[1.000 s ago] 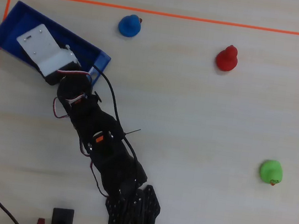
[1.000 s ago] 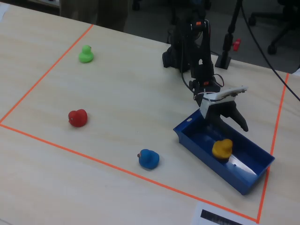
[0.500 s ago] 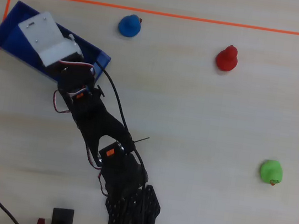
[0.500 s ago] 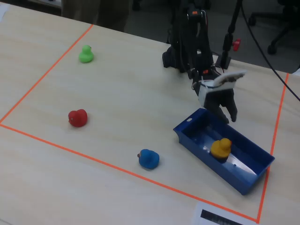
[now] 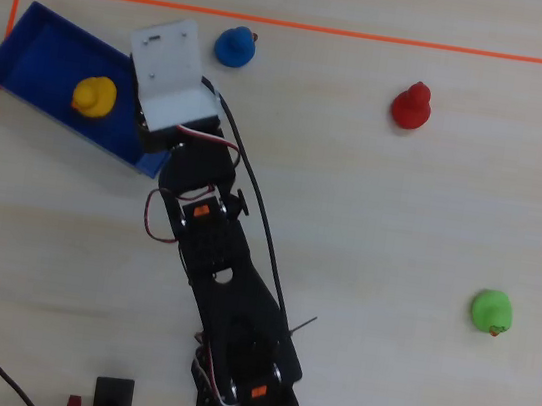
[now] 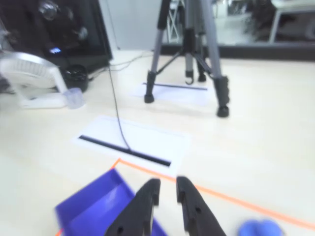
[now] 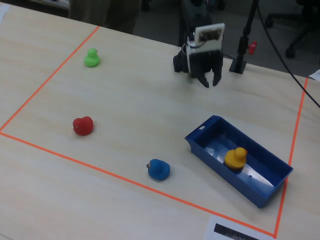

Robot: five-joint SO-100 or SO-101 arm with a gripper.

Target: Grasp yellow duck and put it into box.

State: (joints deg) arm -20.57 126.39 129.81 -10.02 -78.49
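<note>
Duck (image 7: 235, 158) in box (image 7: 265, 192); claw (image 7: 210, 81) ajar, empty.

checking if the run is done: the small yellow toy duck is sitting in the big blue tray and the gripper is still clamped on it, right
Not quite. The small yellow toy duck does sit in the big blue tray, but the gripper is not clamped on it. The fixed view shows the gripper raised well clear of the tray, holding nothing, fingers slightly parted.

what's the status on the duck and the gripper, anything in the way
Gripper empty, raised clear of the box. Yellow duck sitting inside the box. Nothing in the way; blue duck rests outside.
</note>
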